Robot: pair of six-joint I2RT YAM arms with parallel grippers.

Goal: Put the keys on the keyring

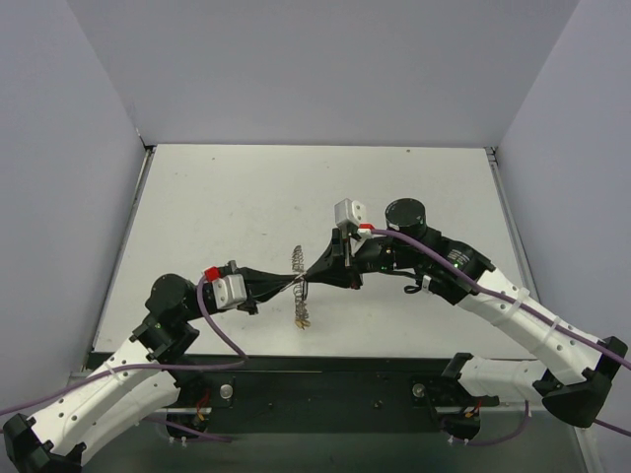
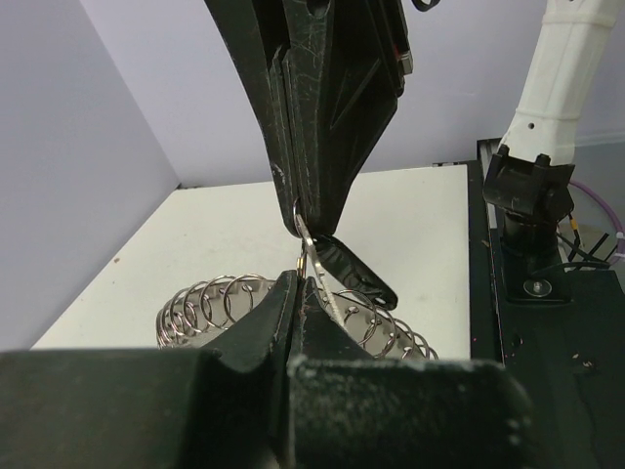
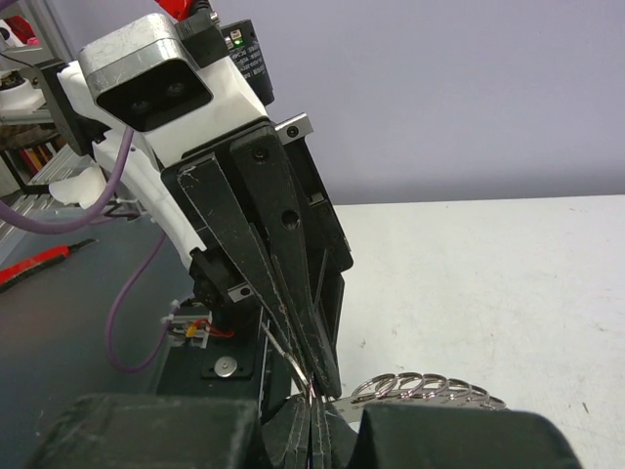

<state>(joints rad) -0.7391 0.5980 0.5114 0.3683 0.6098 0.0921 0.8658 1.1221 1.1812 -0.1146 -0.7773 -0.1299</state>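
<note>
Silvery coil first: the keyring point(image 2: 210, 308) is sagging in loops below and to either side of the left jaws, high over the pale counter point(image 2: 225, 225).

- Left arm point(image 1: 182, 305) and right arm point(image 1: 493, 296) are meeting tip to tip at mid-counter.
- Both sets of jaws are clenched. The right jaws are meeting the left jaws head-on, with only a short gap between the tips.
- One thin metal piece, held by the right jaws, is running past the left jaws, which are holding the coil.
- An orange speck is sitting at the left jaws' tip, too small to name.
- A small yellowish clump, probably the keys point(image 1: 303, 320), is lying just below the ring's near end, on the arm-base side of the jaws. Whether any are threaded on cannot be made out.

Judgement: the two grips are sitting this close to bring the right jaws' thin piece to the coil in the left jaws. With the tips crowding each other, the thin piece could be slipping free.
</note>
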